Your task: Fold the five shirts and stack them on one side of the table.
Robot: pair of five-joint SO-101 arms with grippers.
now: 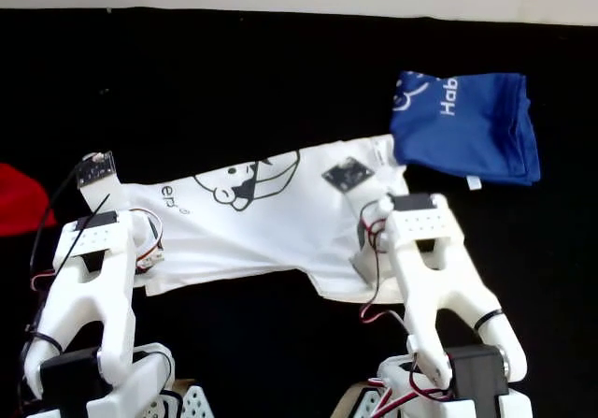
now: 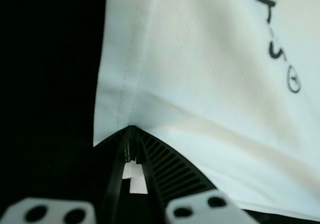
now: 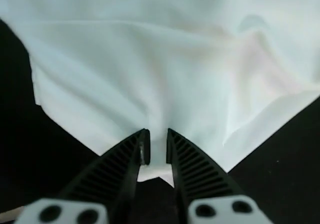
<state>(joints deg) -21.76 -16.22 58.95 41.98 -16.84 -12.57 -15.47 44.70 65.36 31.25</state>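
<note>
A white shirt of thin fabric, printed with a black cartoon drawing, lies spread sideways and wrinkled across the black table covering. The left gripper sits at the white shirt's stitched hem corner. Its black ribbed jaws are pressed together with the hem pinched between them. The right gripper is at the opposite end of the white shirt's near edge. Its jaws stand only a narrow slit apart, and the white fabric lies beneath that slit. A folded blue shirt with white lettering rests at the white shirt's far corner on the right gripper's side, touching that corner. A red cloth lies apart from the white shirt's other end, past the left gripper.
</note>
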